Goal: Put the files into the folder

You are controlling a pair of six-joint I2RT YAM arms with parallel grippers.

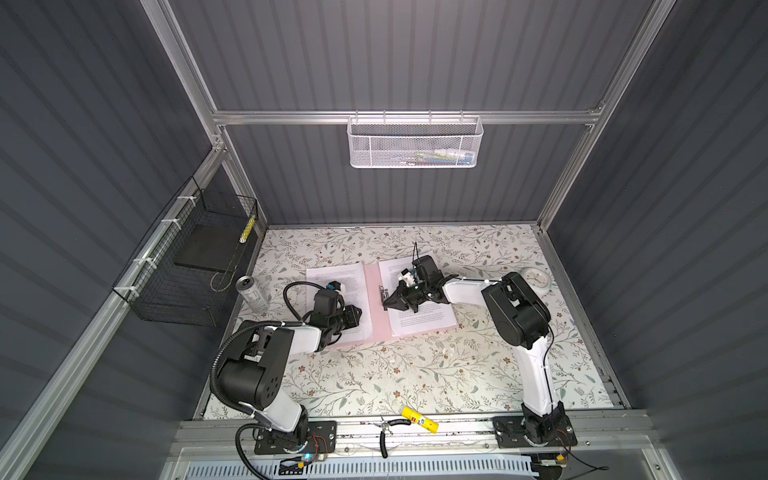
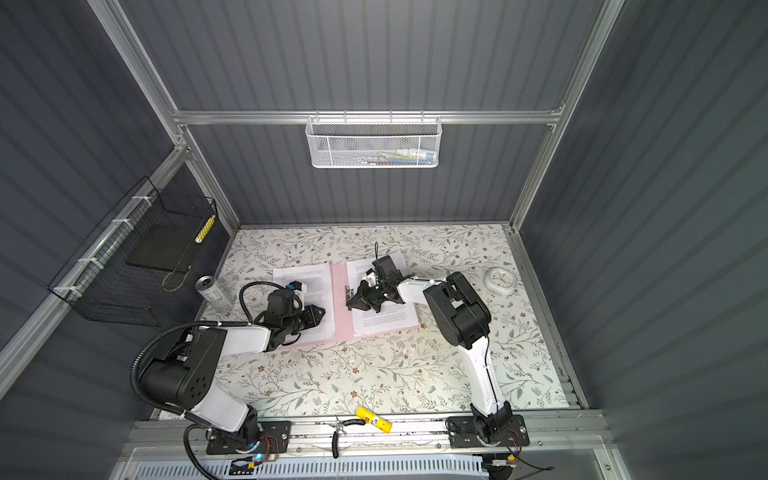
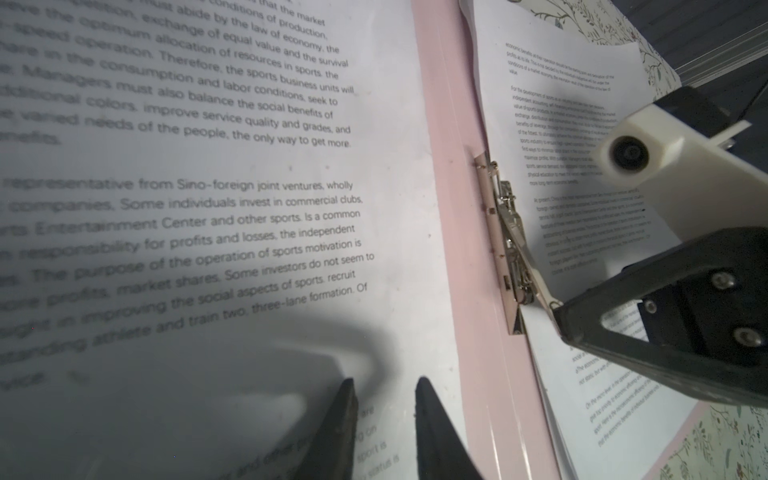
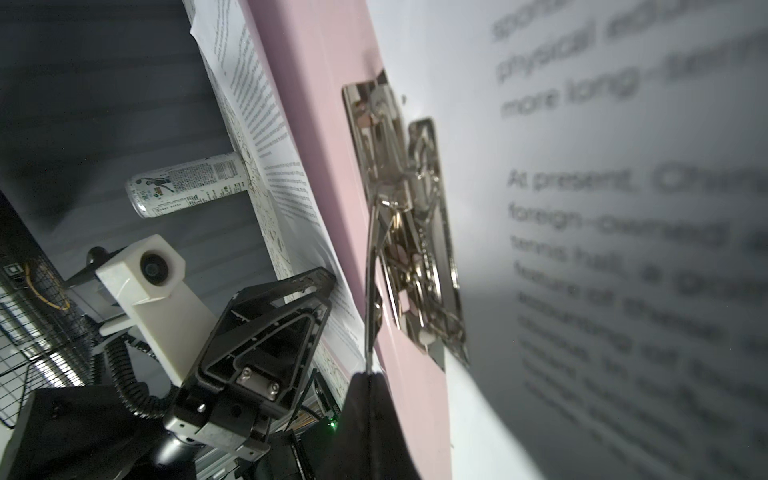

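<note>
Roughly halfway, I judge: 1 sheet (image 1: 328, 274) of the files lies on the left flap of the open folder (image 1: 372, 316), not yet under the clip. The left gripper (image 3: 384, 399) hangs over that sheet, jaws a little apart, holding nothing I can see. At the spine, the right gripper (image 4: 369, 376) is closed tight on the thin lever of the metal clip (image 4: 405, 232). The other sheets (image 1: 424, 320) lie on the right flap, their edge at the clip.
</note>
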